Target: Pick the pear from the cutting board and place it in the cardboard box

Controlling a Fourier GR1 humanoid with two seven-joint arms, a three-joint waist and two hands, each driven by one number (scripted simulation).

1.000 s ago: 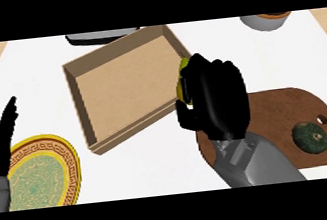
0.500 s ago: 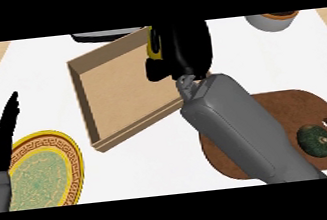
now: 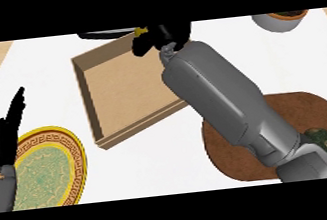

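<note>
Curled black fingers of the right hand (image 3: 163,35) sit over the far rim of the cardboard box (image 3: 124,93), and a sliver of yellow, the pear (image 3: 141,31), shows at the left edge of that hand, closed inside the fingers. Most of the fruit is hidden by the hand, so whether it touches the box wall cannot be told. The grey right forearm (image 3: 224,98) runs diagonally from the box's far corner across its right-hand wall and down over the cutting board (image 3: 308,112), which lies to the right of the box and nearer the viewer.

Inside the box the brown floor is bare, with raised walls on the left, near and far sides; the right side is largely covered by the forearm. White counter (image 3: 157,163) lies open between the box's near wall and the lower edge of the view, and also between the box and the left edge.

Left of the box and nearer, a yellow-rimmed plate (image 3: 50,169) with a green patterned centre rests on the counter, apart from the box. The left hand (image 3: 5,133) rests over the plate's left rim, fingers straight and pointing up, holding nothing.

On the cutting board, well to the right of the box, a dark green round object (image 3: 324,139) sits partly behind the forearm. Beyond the box to the right, a grey bowl (image 3: 281,19) stands at the far edge; a dark object (image 3: 107,34) shows just beyond the box's far wall.
</note>
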